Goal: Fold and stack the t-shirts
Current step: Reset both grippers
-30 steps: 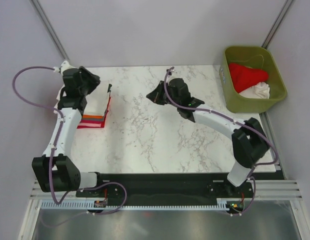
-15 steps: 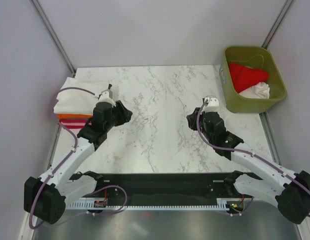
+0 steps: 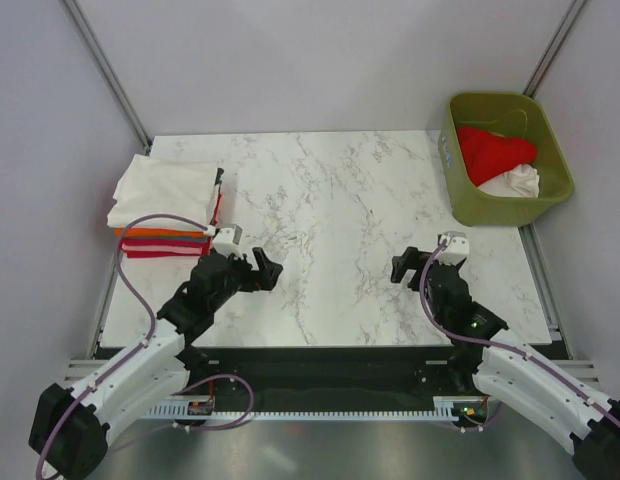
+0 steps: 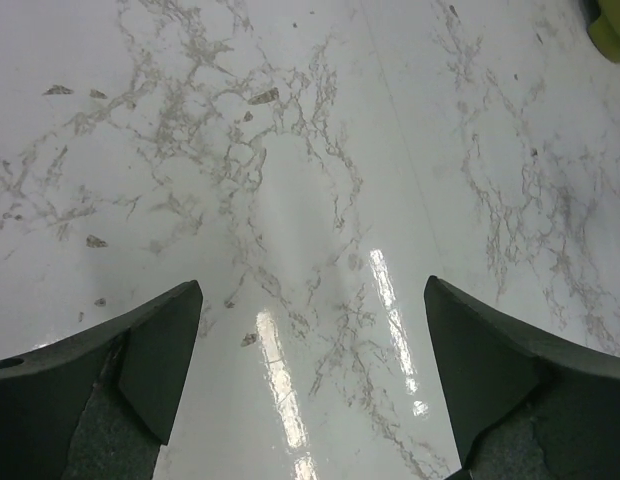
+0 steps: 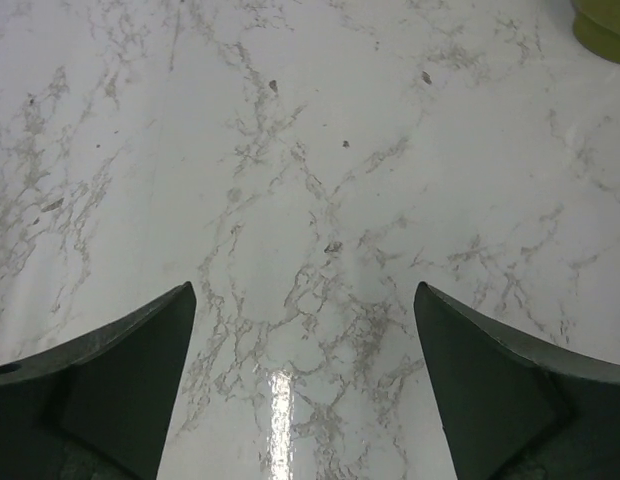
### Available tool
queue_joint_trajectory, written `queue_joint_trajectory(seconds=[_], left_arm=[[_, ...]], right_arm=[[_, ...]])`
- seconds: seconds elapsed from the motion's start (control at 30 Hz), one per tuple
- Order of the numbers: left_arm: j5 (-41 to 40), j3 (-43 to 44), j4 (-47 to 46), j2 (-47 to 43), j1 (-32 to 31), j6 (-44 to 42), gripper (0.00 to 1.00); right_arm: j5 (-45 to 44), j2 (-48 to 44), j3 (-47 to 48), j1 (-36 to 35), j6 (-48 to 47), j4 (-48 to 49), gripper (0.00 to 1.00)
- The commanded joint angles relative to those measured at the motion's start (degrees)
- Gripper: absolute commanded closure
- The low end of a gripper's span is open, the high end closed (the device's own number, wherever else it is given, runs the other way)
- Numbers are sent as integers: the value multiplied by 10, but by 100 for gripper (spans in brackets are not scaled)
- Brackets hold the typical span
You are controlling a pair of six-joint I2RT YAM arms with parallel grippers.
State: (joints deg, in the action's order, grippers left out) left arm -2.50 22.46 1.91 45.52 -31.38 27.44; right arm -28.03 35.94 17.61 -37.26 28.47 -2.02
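A stack of folded t-shirts lies at the table's left edge. A cream one (image 3: 162,192) is on top, with orange (image 3: 158,233) and red (image 3: 150,250) layers under it. A crumpled red t-shirt (image 3: 495,150) and a white one (image 3: 517,182) lie in the bin. My left gripper (image 3: 252,262) hangs open over bare marble, to the right of the stack and nearer the front. Its wrist view shows the left gripper (image 4: 312,285) with only tabletop between its fingers. My right gripper (image 3: 422,262) is open too, and the right gripper (image 5: 304,288) is empty over marble.
The olive-green plastic bin (image 3: 460,205) stands at the back right, on the table; its corner shows in both wrist views, the bin (image 4: 615,15) and the bin (image 5: 602,25). The white marble table (image 3: 330,200) spans the middle. Grey walls and metal posts close in the back and sides.
Both arms have drawn back toward the near edge. The left arm left the stack, uncovering the cream shirt on top. Both grippers have opened wide.
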Motion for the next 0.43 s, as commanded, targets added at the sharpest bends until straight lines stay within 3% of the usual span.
queue_joint_trajectory(seconds=[0.0,0.17,0.4], left_arm=[[-56,-70,-60,-64,-2,-19,0],[-67,-101,-78,-147,-2,-5,0],[-57,-121,-98,-146,-2,-11,0]], right_arm=[[-76,3,-13,0,54,-13,2],[-68,-8,-19,1,66,-19,2],[-96,-16,-21,0,80,-27,2]])
